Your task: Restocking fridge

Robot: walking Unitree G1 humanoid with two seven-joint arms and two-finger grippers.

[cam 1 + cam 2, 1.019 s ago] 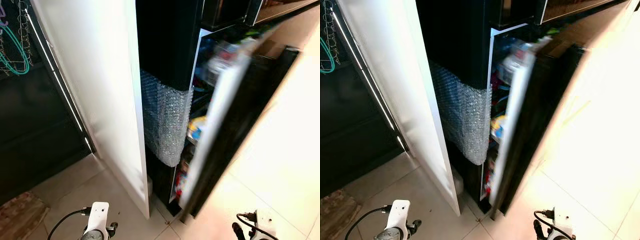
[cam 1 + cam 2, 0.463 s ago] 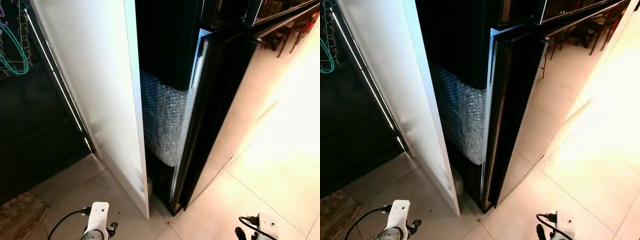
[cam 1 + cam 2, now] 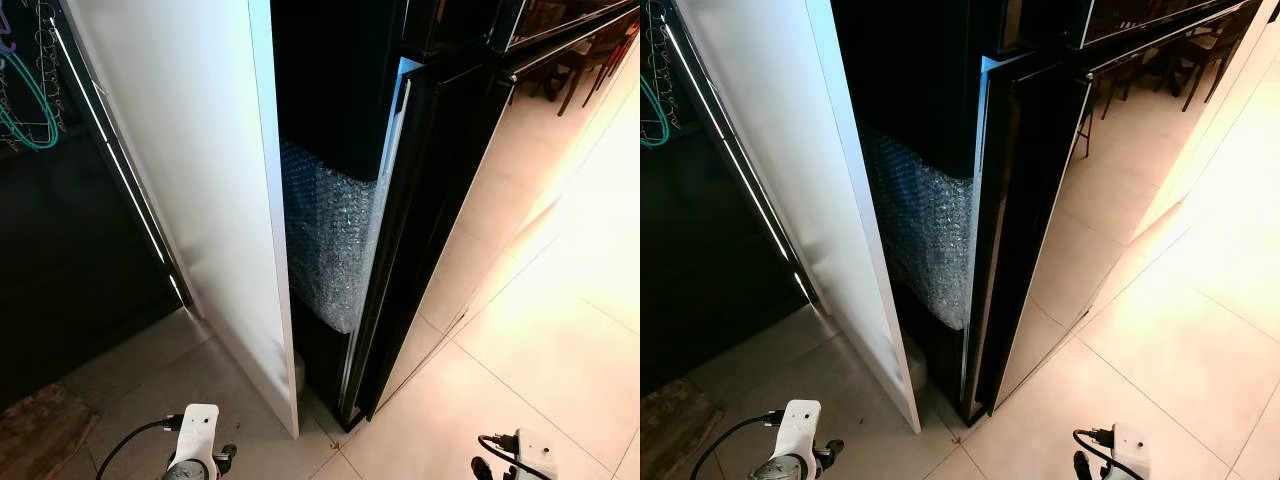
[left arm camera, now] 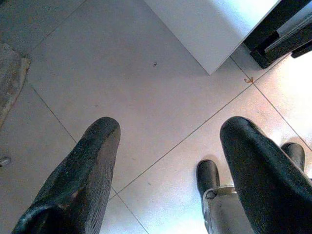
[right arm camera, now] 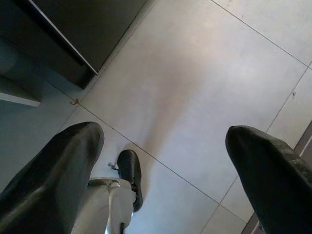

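The tall black fridge stands ahead with its glossy lower door swung closed against the body; nothing of the inside shows. Bubble wrap covers part of the fridge's side. Both arms hang low, with the left wrist and right wrist at the bottom edge of the eye views. My left gripper is open over bare floor tiles with nothing between its fingers. My right gripper is also open and empty, pointing down at the tiles near the fridge's base.
A white panel stands close against the fridge's left side. Left of it is a dark cabinet with teal hangers. A rug lies at the lower left. Tiled floor opens to the right, with chairs reflected in the glossy fridge door.
The fridge door, ajar a second ago with shelves of food showing, has swung shut. Both arms have stayed low.
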